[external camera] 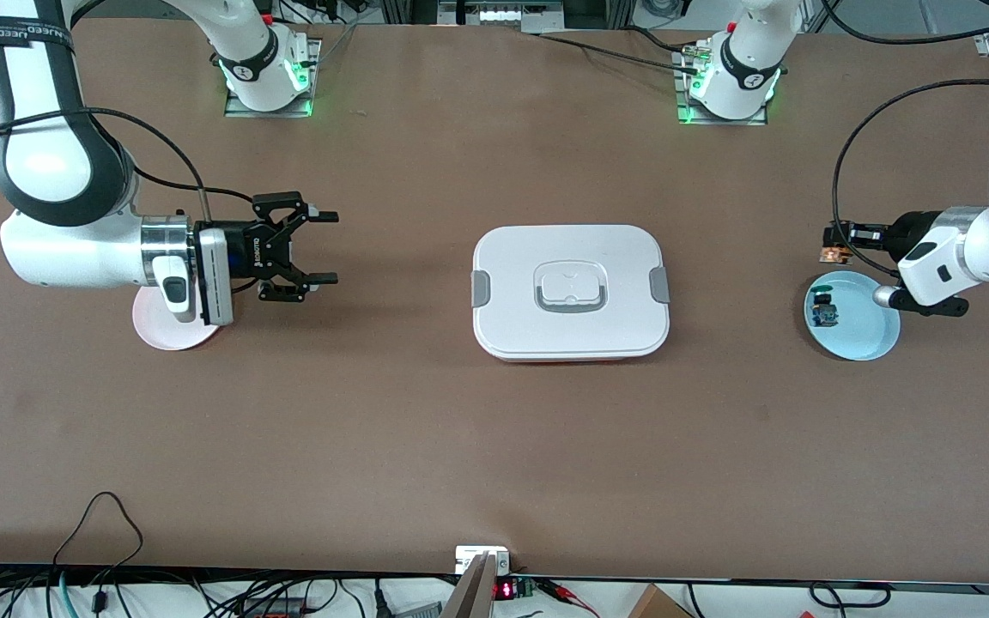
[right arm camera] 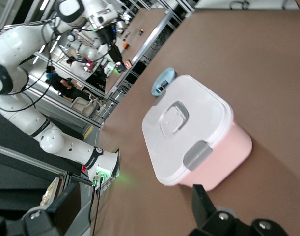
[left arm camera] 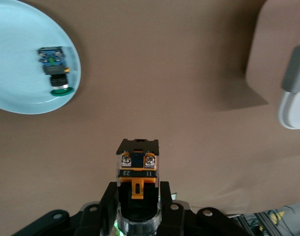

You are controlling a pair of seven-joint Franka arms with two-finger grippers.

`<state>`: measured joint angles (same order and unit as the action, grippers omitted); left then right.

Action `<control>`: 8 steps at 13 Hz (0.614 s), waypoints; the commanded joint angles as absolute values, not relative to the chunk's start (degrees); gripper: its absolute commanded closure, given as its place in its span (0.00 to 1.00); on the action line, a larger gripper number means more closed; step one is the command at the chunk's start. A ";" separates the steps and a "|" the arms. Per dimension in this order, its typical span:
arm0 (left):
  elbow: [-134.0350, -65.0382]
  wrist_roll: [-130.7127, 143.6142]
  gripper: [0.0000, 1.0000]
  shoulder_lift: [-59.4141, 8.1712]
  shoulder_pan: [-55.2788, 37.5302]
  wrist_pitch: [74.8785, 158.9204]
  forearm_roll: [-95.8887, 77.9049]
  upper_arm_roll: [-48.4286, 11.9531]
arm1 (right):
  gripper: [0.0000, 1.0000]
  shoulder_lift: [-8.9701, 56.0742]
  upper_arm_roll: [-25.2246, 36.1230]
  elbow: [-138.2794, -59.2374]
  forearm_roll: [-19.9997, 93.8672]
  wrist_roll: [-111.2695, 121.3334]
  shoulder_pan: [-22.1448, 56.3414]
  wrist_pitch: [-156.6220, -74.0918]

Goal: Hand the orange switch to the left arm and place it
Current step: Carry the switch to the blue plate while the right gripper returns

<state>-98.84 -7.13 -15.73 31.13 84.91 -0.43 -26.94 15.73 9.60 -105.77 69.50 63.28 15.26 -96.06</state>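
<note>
Left gripper point(left arm camera: 136, 196) pinching orange switch point(external camera: 832, 254), over bare table just at 12 o'clock of blue plate point(external camera: 876, 339). Right gripper point(external camera: 321, 247) spread wide, waiting beside pink plate point(external camera: 160, 335). Risk: clipping box point(external camera: 570, 292) if carried low; slipping from the narrow pinch at handover.

A: Left arm?

B: Comes from its base at the top of the front view, elbow out past the table's left-arm end, forearm bent back inward. Wrist tilted steeply down. Left gripper point(external camera: 834, 249) is up in the air, pointing toward the middle of the table, its fingers point(left arm camera: 109, 196) clamped on the orange switch point(left arm camera: 136, 167).

A: Right arm?

B: Waits. Upper links run down the table's right-arm end, forearm turned level toward the centre. Right gripper point(external camera: 321, 247) sits horizontal above the table, fingers point(external camera: 323, 217) spread wide, nothing between them.

A: Do the two grippers face each other?

B: No, the left aims mostly down, the right inward, well apart.
</note>
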 commanded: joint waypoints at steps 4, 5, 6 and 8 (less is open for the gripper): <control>-99.05 -7.30 1.00 -22.49 33.13 91.31 12.02 -27.25 | 0.00 14.68 10.11 -104.33 57.94 36.95 15.91 -98.51; -99.14 -7.12 1.00 -23.63 33.13 92.62 13.96 -27.25 | 0.00 14.68 10.11 -103.89 55.57 33.70 15.82 -99.31; -99.49 -6.86 1.00 -24.69 33.31 93.59 16.24 -27.25 | 0.00 14.76 10.11 -102.23 51.54 29.22 15.56 -98.79; -100.89 -6.68 1.00 -25.57 33.57 97.19 18.71 -27.16 | 0.00 14.68 10.11 -99.77 43.89 18.51 15.82 -98.79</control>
